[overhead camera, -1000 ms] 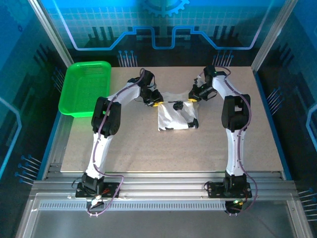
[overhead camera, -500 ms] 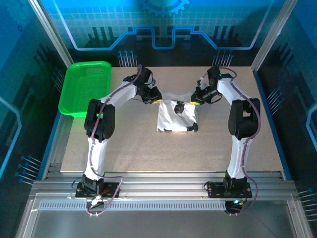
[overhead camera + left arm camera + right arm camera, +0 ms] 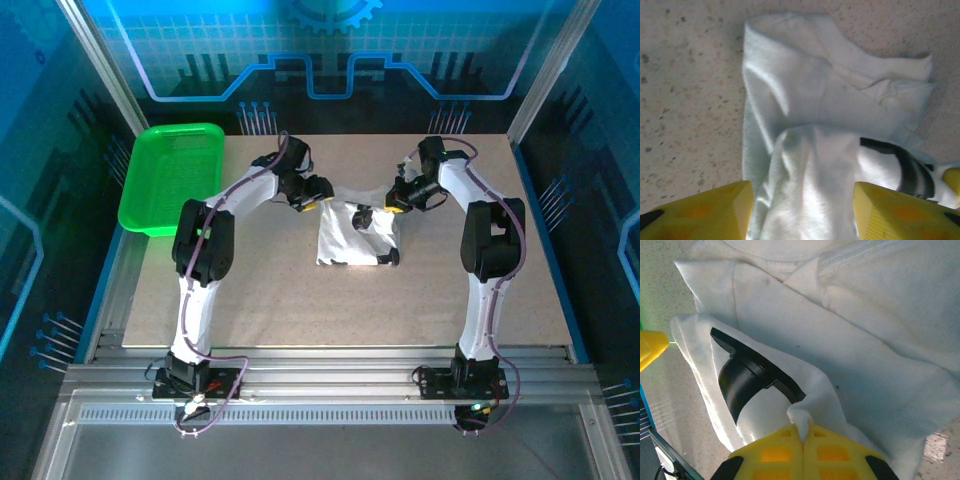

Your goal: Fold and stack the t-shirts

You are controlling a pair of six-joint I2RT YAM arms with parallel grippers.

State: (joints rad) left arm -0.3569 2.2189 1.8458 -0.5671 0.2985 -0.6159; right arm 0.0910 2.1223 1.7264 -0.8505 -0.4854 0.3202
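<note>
T-shirt [image 3: 352, 238] lies part-folded mid-desk [image 3: 260, 300] in the top view, my left claw [image 3: 318, 204] at its upper-left corner and my right claw [image 3: 392, 208] at its upper-right. Left wrist view: my fingers [image 3: 715, 212] stand apart astride the cloth, holding nothing. Right wrist view: my fingers [image 3: 775, 455] are pinched tight on a fold.

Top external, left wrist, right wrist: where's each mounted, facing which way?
Top external: above and behind the robot, looking down at the speckled table, green plastic basket, white cotton t-shirt; left arm and right arm show.
Left wrist: faces down onto the shirt; left end effector open.
Right wrist: close over the shirt; right end effector shut on a fold.
Shared: both wrist views catch the shirt's black print.
</note>
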